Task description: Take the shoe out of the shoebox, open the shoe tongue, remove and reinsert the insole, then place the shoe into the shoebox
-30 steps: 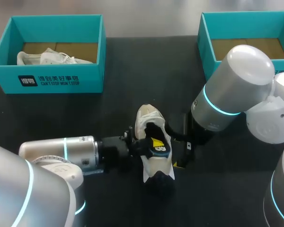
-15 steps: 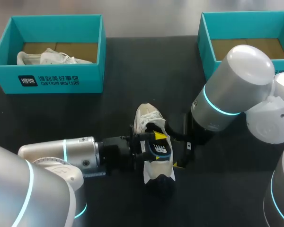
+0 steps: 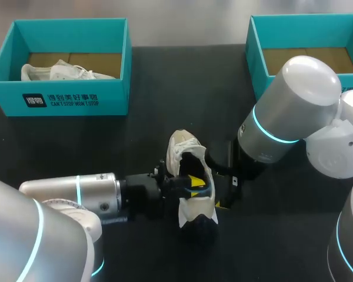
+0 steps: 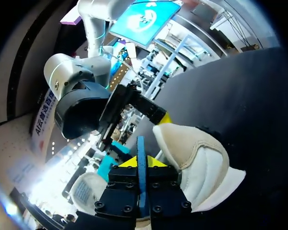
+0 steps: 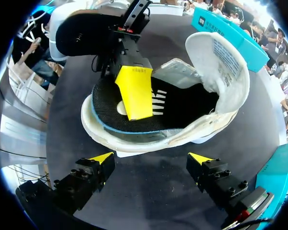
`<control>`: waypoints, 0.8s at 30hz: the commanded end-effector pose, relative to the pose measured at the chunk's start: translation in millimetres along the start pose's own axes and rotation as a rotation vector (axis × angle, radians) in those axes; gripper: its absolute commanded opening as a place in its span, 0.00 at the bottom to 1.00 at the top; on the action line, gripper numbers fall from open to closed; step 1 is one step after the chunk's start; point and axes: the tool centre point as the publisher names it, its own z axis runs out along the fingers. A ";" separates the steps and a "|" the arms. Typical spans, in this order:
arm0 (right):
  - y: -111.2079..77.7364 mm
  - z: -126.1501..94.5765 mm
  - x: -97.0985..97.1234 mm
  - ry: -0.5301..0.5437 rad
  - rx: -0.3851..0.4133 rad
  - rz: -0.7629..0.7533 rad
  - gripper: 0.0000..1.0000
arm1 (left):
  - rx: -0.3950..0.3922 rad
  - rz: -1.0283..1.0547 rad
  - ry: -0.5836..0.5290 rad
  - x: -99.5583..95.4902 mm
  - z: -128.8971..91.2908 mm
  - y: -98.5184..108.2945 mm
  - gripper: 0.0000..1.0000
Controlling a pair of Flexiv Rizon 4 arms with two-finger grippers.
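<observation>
Left gripper (image 4: 141,163) clamps insole (image 4: 141,143) in shoe (image 4: 201,167); right gripper (image 5: 151,158) wide, shoe just ahead

The shoe (image 3: 197,208) lies mid-surface with its mouth blocked. The left gripper (image 3: 194,180) reaches in from one flank, its fingers clamped on the insole (image 5: 103,101) that fills the opening. The right gripper (image 5: 151,160) stands just beside the other flank, fingers spread wide with bare surface (image 5: 153,196) between them, so both long sides are taken. The shoe's two ends are free from above. Open dark surface separates the shoe from both teal boxes. The left shoebox (image 3: 59,100) is part-filled by a white shoe (image 3: 65,71). The right shoebox (image 3: 256,53) shows bare cardboard floor, but the right arm's bulky elbow (image 3: 294,100) stands before its near wall.
</observation>
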 end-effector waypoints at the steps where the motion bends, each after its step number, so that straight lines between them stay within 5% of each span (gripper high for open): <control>1: 0.2 0.9 0.8 -0.001 0.001 0.000 1.00 | -0.012 0.015 0.026 -0.4 12.2 21.8 0.00; 5: 0.2 0.9 0.8 -0.001 0.001 0.000 1.00 | -0.047 0.016 0.037 -1.2 13.8 36.0 0.00; 12: 0.2 0.9 0.8 -0.001 0.001 0.000 1.00 | -0.037 -0.021 0.009 -9.1 8.4 22.3 0.00; 14: 0.2 0.9 0.8 -0.001 0.001 0.000 1.00 | -0.030 -0.045 0.001 -9.7 6.9 16.7 0.36; 17: 0.2 0.9 0.8 -0.001 0.001 0.000 1.00 | -0.019 -0.072 -0.009 -11.9 4.6 8.6 0.58; 24: 0.2 0.9 0.8 -0.001 0.001 0.000 1.00 | 0.000 -0.103 -0.024 -15.1 -1.7 -8.3 0.61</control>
